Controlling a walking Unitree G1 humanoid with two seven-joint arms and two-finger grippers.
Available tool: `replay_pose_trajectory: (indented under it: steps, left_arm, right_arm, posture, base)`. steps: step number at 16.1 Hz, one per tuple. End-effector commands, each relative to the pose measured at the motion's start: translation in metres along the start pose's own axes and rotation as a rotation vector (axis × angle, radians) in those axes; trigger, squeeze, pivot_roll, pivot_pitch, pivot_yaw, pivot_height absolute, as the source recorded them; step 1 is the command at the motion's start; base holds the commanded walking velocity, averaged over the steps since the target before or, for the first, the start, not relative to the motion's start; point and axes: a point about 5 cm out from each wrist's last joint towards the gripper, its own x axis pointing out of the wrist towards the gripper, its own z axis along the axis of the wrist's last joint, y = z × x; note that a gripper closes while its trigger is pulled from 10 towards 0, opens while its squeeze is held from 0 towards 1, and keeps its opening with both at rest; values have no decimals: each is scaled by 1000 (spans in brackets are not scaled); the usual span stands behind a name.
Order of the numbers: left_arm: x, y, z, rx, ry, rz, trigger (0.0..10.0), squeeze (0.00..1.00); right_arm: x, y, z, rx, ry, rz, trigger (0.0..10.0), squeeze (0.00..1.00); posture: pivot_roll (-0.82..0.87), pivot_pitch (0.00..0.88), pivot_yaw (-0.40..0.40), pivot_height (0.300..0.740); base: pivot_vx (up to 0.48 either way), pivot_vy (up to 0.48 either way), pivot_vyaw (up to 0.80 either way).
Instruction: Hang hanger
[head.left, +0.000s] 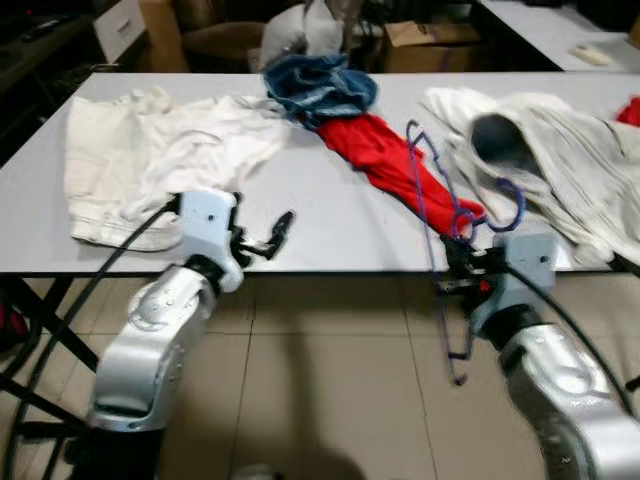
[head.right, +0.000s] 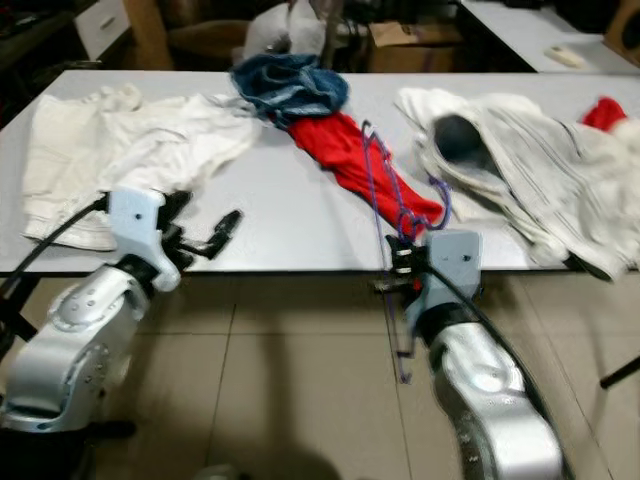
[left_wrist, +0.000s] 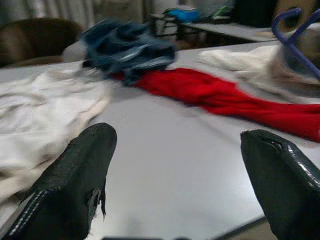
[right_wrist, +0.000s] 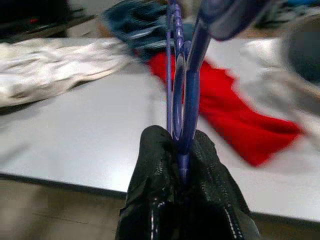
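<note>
Your right gripper (right_wrist: 182, 167) has its jaws pinched tight on the thin purple plastic hanger (head.left: 440, 235), gripping the wire-like frame at the neck, next to the hook, just off the near edge of the bench. From the jaws the hanger runs up over the bench edge, its hook curling by the tip of the red garment (head.left: 395, 165), while its lower corner hangs below the bench toward the tiled floor (head.left: 330, 360). The frame looks doubled in the right wrist view, so it may be more than one strand; the blur leaves that unclear.

Your left gripper (left_wrist: 175, 170) has its jaws spread wide and holding nothing, hovering at the near edge of the grey bench (head.left: 300, 225) over bare surface.

Around the hanger, the bench is crowded. The red garment lies slantwise across the middle, directly behind the hanger. At its far end sits a crumpled blue denim piece (head.left: 322, 85). Just to the right of the hanger's hook is a heap of pale striped fabric (head.left: 560, 160) with a dark opening in it, touching or nearly touching the hook. A rumpled white garment (head.left: 150, 155) spreads over the bench's left part, close behind your left gripper. Beyond the bench stand a cardboard box (head.left: 425, 45) and a second bench (head.left: 550, 25).
</note>
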Motion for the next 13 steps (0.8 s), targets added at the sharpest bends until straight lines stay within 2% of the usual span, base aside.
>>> replay_pose_trajectory:
  steps: [1,2,9,13]
  left_arm:
    - [1,-2,1,4,-6,-9,10000,0]
    - [2,-4,1,7,-7,-17,10000,0]
    - [3,-9,-4,14,7,-62,10000,0]
    - [5,-13,-5,18,9,-78,10000,0]
  right_arm:
    - [0,-1,3,1,-12,10,10000,0]
    - [0,-2,3,21,-11,8,10000,0]
    - [-4,-4,2,1,-12,-1,10000,0]
    - [-6,-7,4,-14,-23,-11,10000,0]
  posture:
    - [-4,52,10,740]
    - [-4,52,10,740]
    - [-12,44,19,740]
    - [-18,49,16,740]
  base:
    - [311,0,0]
    - [315,0,-800]
    - [311,0,-800]
    - [312,0,0]
